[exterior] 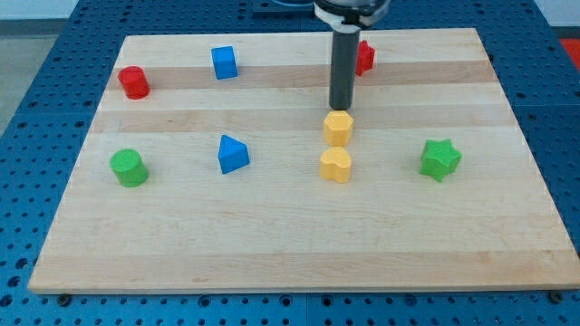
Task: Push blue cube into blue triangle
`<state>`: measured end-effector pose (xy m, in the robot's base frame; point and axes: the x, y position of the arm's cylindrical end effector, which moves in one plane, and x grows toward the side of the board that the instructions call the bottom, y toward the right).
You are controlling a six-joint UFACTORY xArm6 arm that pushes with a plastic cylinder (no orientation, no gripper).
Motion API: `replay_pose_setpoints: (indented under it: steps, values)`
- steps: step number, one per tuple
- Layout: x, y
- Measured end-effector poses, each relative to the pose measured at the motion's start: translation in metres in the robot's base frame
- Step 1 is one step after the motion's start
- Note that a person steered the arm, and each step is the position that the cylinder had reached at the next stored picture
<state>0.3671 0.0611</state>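
Note:
The blue cube (224,62) sits near the view's top left of the wooden board (272,244). The blue triangle (232,154) lies below it, left of centre, well apart from the cube. My tip (341,109) is at the end of the dark rod, right of centre, just above a yellow hexagonal block (338,128) and close to touching it. The tip is far to the right of both blue blocks.
A yellow heart-shaped block (335,166) lies just below the yellow hexagon. A red cylinder (134,81) is at top left, a green cylinder (129,167) at left, a green star (439,159) at right. A red block (364,57) is partly hidden behind the rod.

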Motion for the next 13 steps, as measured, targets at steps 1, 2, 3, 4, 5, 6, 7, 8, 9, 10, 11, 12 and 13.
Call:
replay_pose_setpoints:
  steps: [1, 2, 3, 4, 5, 6, 7, 8, 9, 10, 11, 12, 13]
  values:
    - [0.005, 0.003]
    - [0.022, 0.003]
    - [0.037, 0.003]
    - [0.08, 0.003]
    - [0.083, 0.003]
    - [0.074, 0.003]
    - [0.009, -0.009]
    - [-0.056, -0.017]
    - [-0.087, -0.041]
    - [-0.092, -0.08]
    - [-0.106, -0.121]
    - [-0.119, -0.169]
    - [-0.136, -0.168]
